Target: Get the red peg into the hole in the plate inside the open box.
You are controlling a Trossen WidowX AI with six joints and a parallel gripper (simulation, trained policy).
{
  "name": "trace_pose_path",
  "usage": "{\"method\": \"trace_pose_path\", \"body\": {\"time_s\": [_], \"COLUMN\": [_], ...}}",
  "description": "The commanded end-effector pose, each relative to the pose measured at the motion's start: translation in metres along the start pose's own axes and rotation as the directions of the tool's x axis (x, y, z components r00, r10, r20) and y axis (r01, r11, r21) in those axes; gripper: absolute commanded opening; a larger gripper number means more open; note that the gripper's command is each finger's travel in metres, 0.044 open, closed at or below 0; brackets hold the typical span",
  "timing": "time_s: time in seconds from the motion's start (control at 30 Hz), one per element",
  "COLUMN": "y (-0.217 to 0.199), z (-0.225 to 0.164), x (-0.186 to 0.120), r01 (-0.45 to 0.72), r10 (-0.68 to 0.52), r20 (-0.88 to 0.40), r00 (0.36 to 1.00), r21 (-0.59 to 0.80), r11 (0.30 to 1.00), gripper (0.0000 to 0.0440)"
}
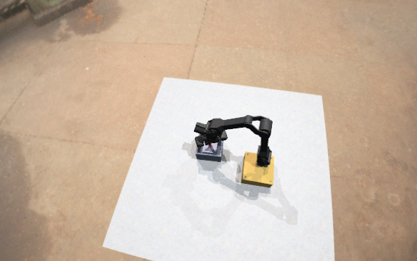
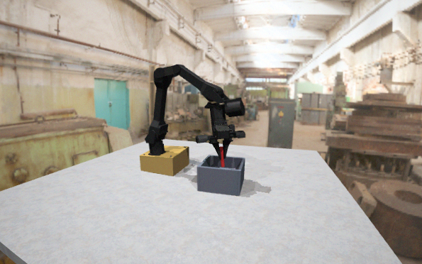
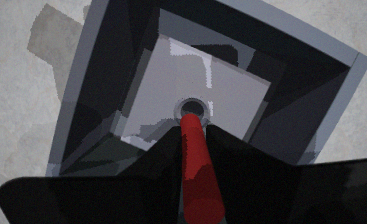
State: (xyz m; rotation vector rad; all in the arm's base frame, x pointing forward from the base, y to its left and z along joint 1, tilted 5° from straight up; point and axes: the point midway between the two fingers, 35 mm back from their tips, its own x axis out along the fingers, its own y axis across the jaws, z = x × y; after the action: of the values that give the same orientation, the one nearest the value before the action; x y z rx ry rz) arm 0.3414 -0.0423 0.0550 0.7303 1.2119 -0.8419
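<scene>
Jaws [image 1: 209,142] [image 2: 222,156]: closed on red peg [image 1: 210,144] [image 2: 222,157] [image 3: 200,170]; peg slightly tilted; risk: tip catching the rim of the hole [image 3: 192,108], through lean or sideways offset; possible result, slipping or jamming.

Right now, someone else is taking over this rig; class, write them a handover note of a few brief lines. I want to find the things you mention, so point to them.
Gripper [image 1: 209,143] [image 2: 222,156] [image 3: 193,133]: shut on the red peg [image 1: 210,144] [image 2: 222,161] [image 3: 196,160], over the open box [image 1: 209,157] [image 2: 219,181] [image 3: 76,95].
Peg: lower end down inside the box walls, close to the hole [image 3: 192,108] in the plate [image 3: 159,85]; whether it has entered, I cannot tell.
Done: peg picked up and brought to the box.
Left: check alignment, seat it fully, then let go.
</scene>
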Motion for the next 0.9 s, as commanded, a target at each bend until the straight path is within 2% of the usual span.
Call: {"method": "trace_pose_path", "body": {"time_s": [0.0, 0.07, 0.13, 0.27, 0.63, 0.67, 0.87], "y": [-0.001, -0.002, -0.001, 0.006, 0.02, 0.022, 0.024], "z": [0.0, 0.001, 0.002, 0.011, 0.043, 0.047, 0.071], "x": [0.013, 0.019, 0.024, 0.03, 0.035, 0.034, 0.031], "r01": [0.014, 0.024, 0.036, 0.032, 0.019, 0.014, -0.007], "r10": [-0.014, -0.025, -0.037, -0.034, -0.018, -0.012, 0.01], "r20": [-0.016, -0.023, -0.03, -0.026, 0.015, 0.024, 0.078], "r00": [1.0, 0.999, 0.999, 0.999, 1.0, 1.0, 0.997], "r21": [-0.013, -0.023, -0.035, -0.043, -0.067, -0.064, -0.044], "r11": [1.0, 0.999, 0.999, 0.999, 0.998, 0.998, 0.999], "gripper": [0.0075, 0.0122, 0.0136, 0.0233, 0.0427, 0.044, 0.044]}}
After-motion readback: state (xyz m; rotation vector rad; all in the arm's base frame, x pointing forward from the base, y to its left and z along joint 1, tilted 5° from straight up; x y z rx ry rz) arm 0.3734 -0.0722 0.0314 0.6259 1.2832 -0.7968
